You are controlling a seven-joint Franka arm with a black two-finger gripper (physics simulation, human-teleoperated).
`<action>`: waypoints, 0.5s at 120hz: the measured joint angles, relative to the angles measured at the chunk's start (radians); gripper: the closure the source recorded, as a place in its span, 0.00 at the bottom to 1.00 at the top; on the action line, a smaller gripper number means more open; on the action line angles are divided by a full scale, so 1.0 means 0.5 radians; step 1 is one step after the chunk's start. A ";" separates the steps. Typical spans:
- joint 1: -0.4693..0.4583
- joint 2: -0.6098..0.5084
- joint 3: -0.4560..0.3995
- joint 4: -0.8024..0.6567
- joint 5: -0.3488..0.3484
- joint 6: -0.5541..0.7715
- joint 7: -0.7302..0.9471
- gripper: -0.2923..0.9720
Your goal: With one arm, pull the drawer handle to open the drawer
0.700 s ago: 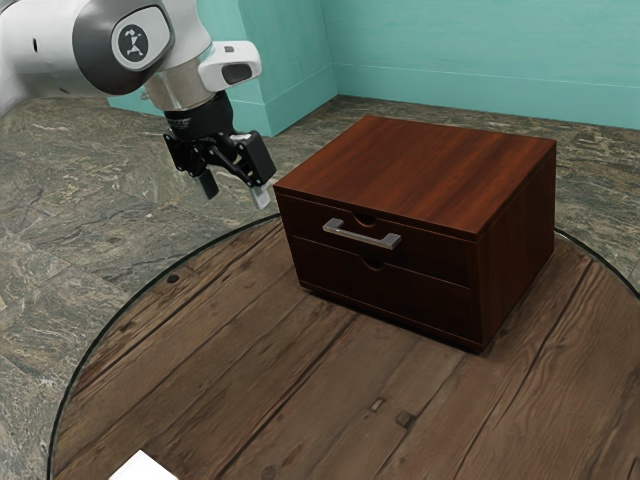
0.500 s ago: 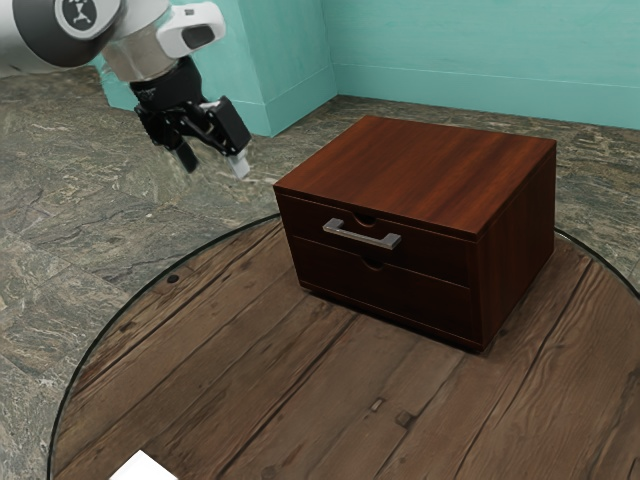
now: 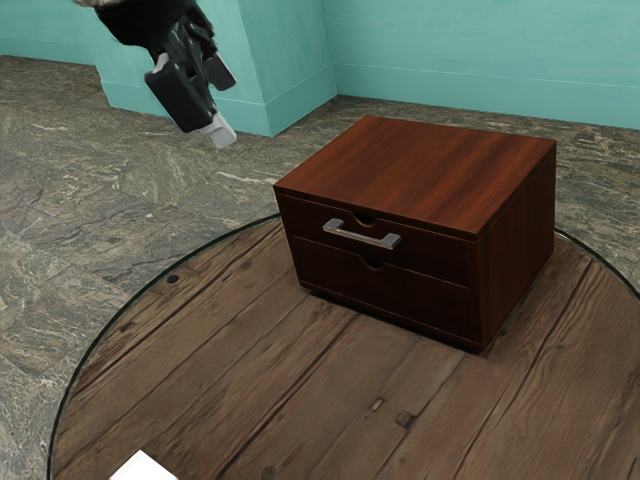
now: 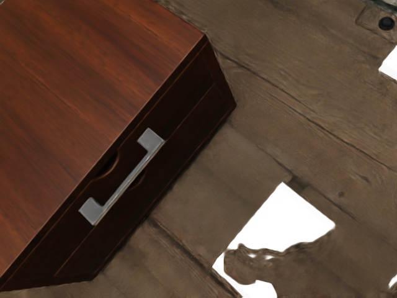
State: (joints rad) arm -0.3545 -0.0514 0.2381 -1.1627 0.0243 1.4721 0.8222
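The silver drawer handle point(image 3: 361, 234) sits on the shut top drawer point(image 3: 430, 252) of the brown cabinet point(image 3: 440, 160). It is well below the gripper point(image 3: 214, 130), toward the exterior view's right. The gripper hangs in the air, touching nothing. I cannot tell if it is open or closed. The cabinet stands on a round wooden table point(image 3: 250, 370).

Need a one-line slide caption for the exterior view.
Tool hangs high, clear of the metal handle on the shut top drawer of a dark wooden cabinet.
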 joint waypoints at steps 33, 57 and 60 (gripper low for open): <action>0.023 -0.175 -0.288 -0.744 0.060 0.473 0.455 0.23; 0.017 -0.141 -0.094 -0.939 0.079 0.850 0.729 0.26; 0.041 -0.133 -0.050 -0.942 0.081 0.883 0.767 0.27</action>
State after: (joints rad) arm -0.3340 -0.1180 0.2132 -1.6338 0.0648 1.9137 1.2059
